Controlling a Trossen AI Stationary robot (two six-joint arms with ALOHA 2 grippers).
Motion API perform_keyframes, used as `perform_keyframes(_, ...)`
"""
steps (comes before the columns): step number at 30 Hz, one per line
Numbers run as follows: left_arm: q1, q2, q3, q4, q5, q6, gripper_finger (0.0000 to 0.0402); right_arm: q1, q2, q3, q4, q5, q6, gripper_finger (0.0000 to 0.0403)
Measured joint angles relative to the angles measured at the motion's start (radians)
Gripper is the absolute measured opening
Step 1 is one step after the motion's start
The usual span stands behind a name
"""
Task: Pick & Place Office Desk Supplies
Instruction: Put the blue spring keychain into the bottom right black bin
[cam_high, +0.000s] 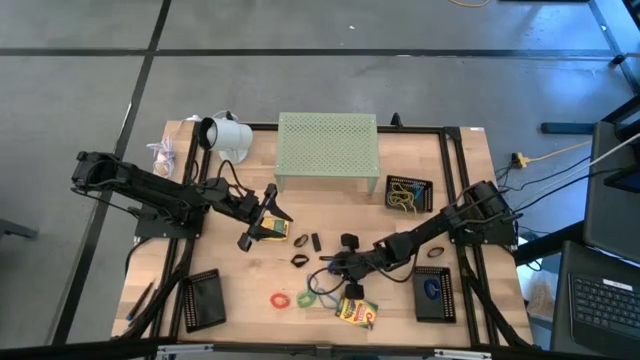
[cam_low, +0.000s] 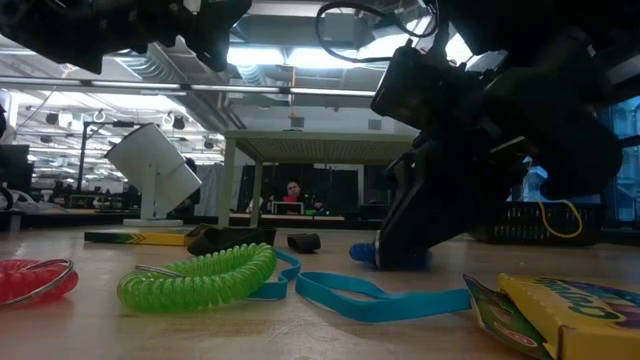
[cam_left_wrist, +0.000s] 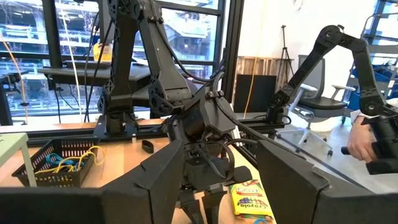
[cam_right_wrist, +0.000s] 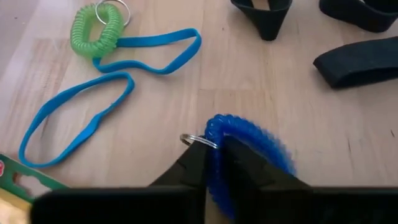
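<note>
A: What is the right end effector (cam_right_wrist: 214, 163) doing down at the worktop (cam_high: 250, 290)?

B: It is clenching on a blue coiled plastic wrist loop with a metal key ring (cam_right_wrist: 245, 140). Its two fingers are pinching the coil from either side while the loop is lying flat on the wood, which I judge to be the start of a pick.

A: Where does that sit on the worktop?

B: In the overhead view, roughly at six o'clock from the pale green perforated metal stand (cam_high: 327, 145), in the lower middle of the wood.

A: And the other supplies?

B: A green coiled plastic loop (cam_right_wrist: 96, 28) and a flat blue rubber band (cam_right_wrist: 81, 121) are lying just beside the grasp, at about eleven o'clock from it in the right wrist view. A red coiled loop (cam_high: 279, 299) is resting further out, at nine o'clock from the green one overhead. A yellow-and-green cardboard crayon box (cam_high: 356, 312) is lying at five o'clock from the right end effector.

A: Why is the left end effector (cam_high: 262, 215) hanging back?

B: It is standing released, fingers apart, over a second yellow-and-green crayon box (cam_high: 273, 230), probably waiting its turn.

A: Where might the blue loop be heading?

B: Likely one of the black mesh trays; the tray (cam_high: 436, 293) at three o'clock from the grasp is nearest. That is only my guess.
</note>
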Motion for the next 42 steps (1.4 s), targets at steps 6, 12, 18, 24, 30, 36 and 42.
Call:
perform_keyframes(6,0.0,0.0,0.0,0.0,0.0,0.0,0.0198,0.0,-0.011,-0.004,0.038,-0.011,0.009,0.0017)
perform_keyframes(12,0.0,0.0,0.0,0.0,0.0,0.0,0.0198,0.002,-0.111,-0.005,0.049,0.156,0.006,0.005)
perform_keyframes(18,0.0,0.0,0.0,-0.001,0.0,0.0,0.0198,0.001,-0.221,-0.004,0.102,0.458,-0.024,0.0024)
perform_keyframes(24,0.0,0.0,0.0,0.0,0.0,0.0,0.0198,0.001,-0.278,-0.003,0.305,0.709,-0.139,0.0017)
perform_keyframes(30,0.0,0.0,0.0,0.0,0.0,0.0,0.0198,0.001,-0.28,-0.002,0.605,0.748,-0.327,0.0024)
perform_keyframes(36,0.0,0.0,0.0,0.0,0.0,0.0,0.0198,0.001,-0.28,-0.002,0.735,0.601,-0.368,0.0022)
perform_keyframes(42,0.0,0.0,0.0,0.0,-0.025,0.0,0.0198,0.001,-0.28,-0.002,0.768,0.467,-0.368,0.0022)
